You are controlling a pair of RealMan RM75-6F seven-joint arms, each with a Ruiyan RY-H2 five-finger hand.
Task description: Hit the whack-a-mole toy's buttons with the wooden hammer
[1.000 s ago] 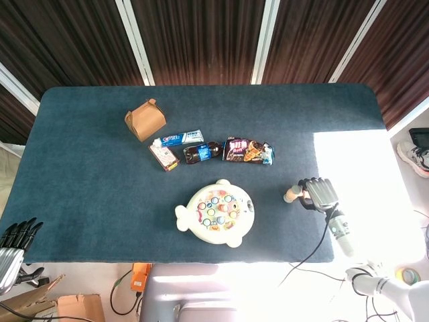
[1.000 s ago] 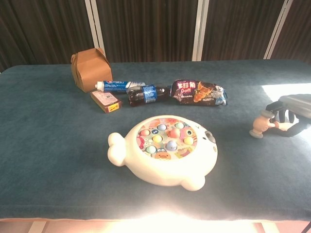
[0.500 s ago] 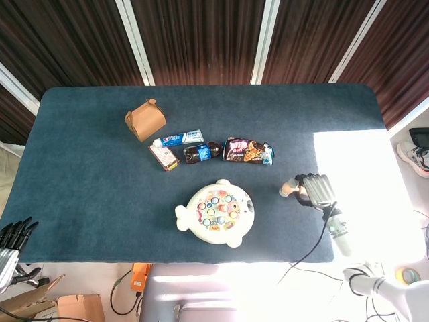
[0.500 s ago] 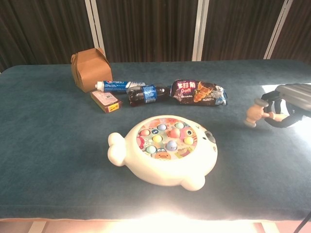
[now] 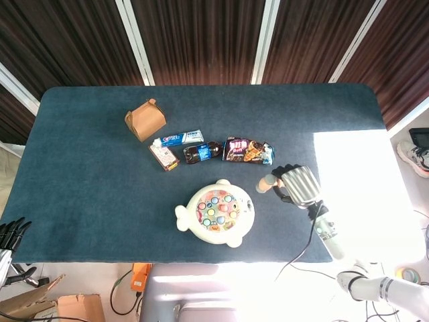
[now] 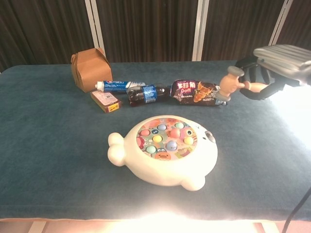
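Right robot hand (image 6: 279,60) lifts off tabletop (image 6: 48,145), travels from right edge toward frame centre, gripping hammer (image 6: 230,82). Hammer head near toy (image 6: 163,150), buttons (image 6: 165,137) unstruck. Left robot hand (image 5: 8,236) idle at lower-left, grip unclear.

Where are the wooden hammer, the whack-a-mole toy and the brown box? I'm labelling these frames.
wooden hammer (image 6: 229,83): chest view, on its head.
whack-a-mole toy (image 6: 192,162): chest view, on its cream rim.
brown box (image 5: 145,123): head view, on its top face.
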